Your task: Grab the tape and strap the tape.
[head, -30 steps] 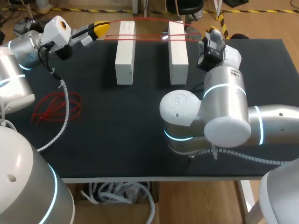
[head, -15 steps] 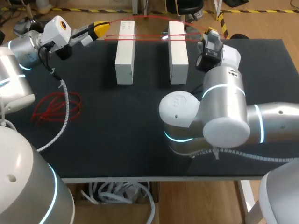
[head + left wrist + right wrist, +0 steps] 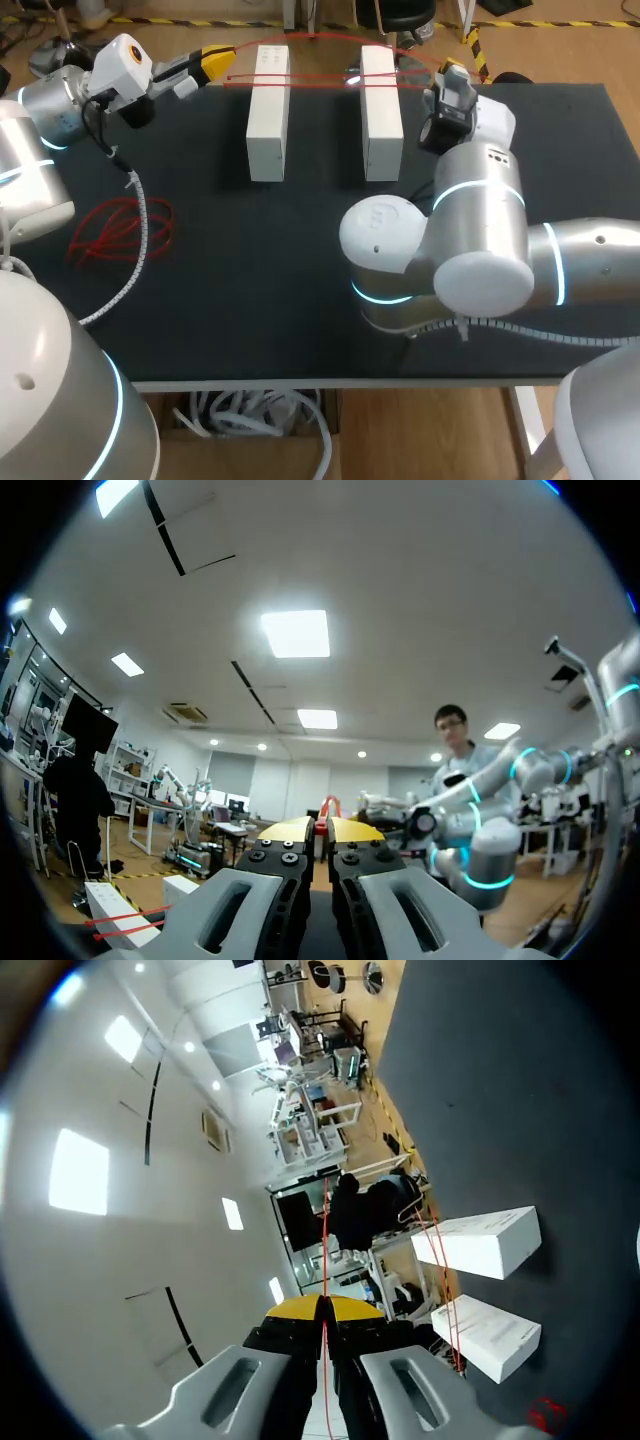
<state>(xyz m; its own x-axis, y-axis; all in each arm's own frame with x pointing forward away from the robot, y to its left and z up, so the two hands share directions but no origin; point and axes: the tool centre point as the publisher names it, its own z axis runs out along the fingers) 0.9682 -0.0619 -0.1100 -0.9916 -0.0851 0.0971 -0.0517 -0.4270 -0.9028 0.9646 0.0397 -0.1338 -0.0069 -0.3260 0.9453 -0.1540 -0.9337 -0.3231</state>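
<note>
Left fingers (image 3: 290,831) and right fingers (image 3: 296,1309) each pinch the tape (image 3: 320,74).

Your table (image 3: 250,300) has a matt black top, flat and without shine. The left box (image 3: 268,110) and the right box (image 3: 381,100) are smooth, matt white; you can't tell card from plastic. The red tape (image 3: 322,76) is a thin, smooth strand, and the red bundle (image 3: 120,228) at the left looks like the same stuff. The shells of your left arm (image 3: 45,105) and right arm (image 3: 485,220) are glossy silver-grey and catch highlights. The left gripper (image 3: 320,826) and right gripper (image 3: 322,1306) have smooth yellow tips, seemingly plastic, on matt grey finger bodies with black screws. A white ribbed plastic sleeve (image 3: 141,245) wraps the left arm's cable.
</note>
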